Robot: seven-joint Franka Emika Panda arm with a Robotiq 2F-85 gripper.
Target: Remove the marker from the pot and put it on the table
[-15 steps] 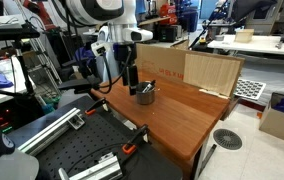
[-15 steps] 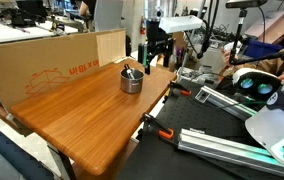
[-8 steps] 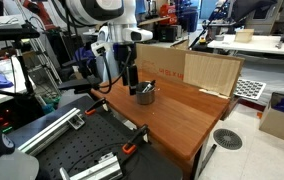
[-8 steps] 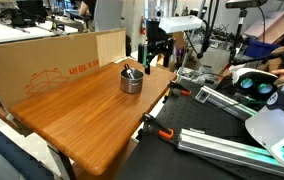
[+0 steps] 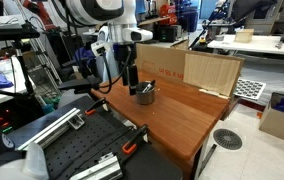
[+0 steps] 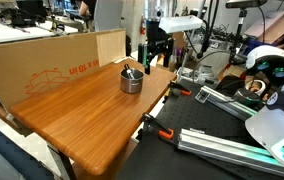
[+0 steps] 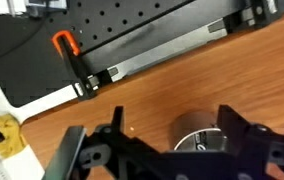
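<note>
The small silver pot (image 5: pixel 145 95) stands on the reddish-brown table (image 5: pixel 187 118) near its edge; it also shows in the other exterior view (image 6: pixel 131 81). The dark marker (image 6: pixel 128 71) leans inside the pot, its end sticking above the rim (image 5: pixel 147 88). My gripper (image 5: pixel 130 78) hangs over the table edge just beside the pot, above rim height, with its dark fingers apart (image 6: pixel 159 52). In the wrist view the open gripper (image 7: pixel 172 118) frames the pot (image 7: pixel 197 132) from above. I cannot make out the marker there.
A tall cardboard board (image 5: pixel 210 70) stands along the back of the table (image 6: pixel 42 65). A black perforated platform (image 6: pixel 232 135) with metal rails (image 5: pixel 77 150) adjoins the table beside the pot. An orange clamp (image 7: pixel 64 43) grips the platform edge.
The gripper, pot and marker have not moved. A round white and teal object at the right edge of an exterior view has shifted upward.
</note>
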